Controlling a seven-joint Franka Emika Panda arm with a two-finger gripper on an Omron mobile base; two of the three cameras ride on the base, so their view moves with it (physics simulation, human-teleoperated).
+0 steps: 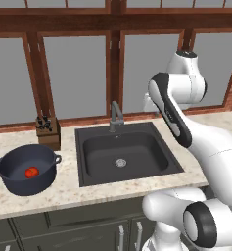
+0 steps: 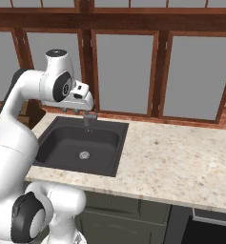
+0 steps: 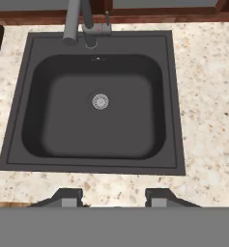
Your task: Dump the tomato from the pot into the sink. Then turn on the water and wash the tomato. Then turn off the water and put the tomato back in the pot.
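Note:
The tomato (image 1: pixel 32 172), a small red ball, lies inside the dark blue-grey pot (image 1: pixel 12 184), which stands on the counter left of the sink (image 1: pixel 151 157). In the hand view the black sink (image 3: pixel 67 120) lies straight below, holding nothing, with its silver drain (image 3: pixel 100 101) in the middle. My gripper (image 2: pixel 70 111) hangs high above the sink's near part, well to the right of the pot. Its fingers (image 3: pixel 67 197) stand apart with nothing between them, so my gripper (image 3: pixel 113 198) is open.
A grey faucet (image 1: pixel 116 115) rises at the sink's back edge, its spout (image 3: pixel 73 21) over the basin. A brown knife block (image 1: pixel 49 132) stands behind the pot by the window sill. Speckled counter (image 2: pixel 181 157) stretches to the right of the sink.

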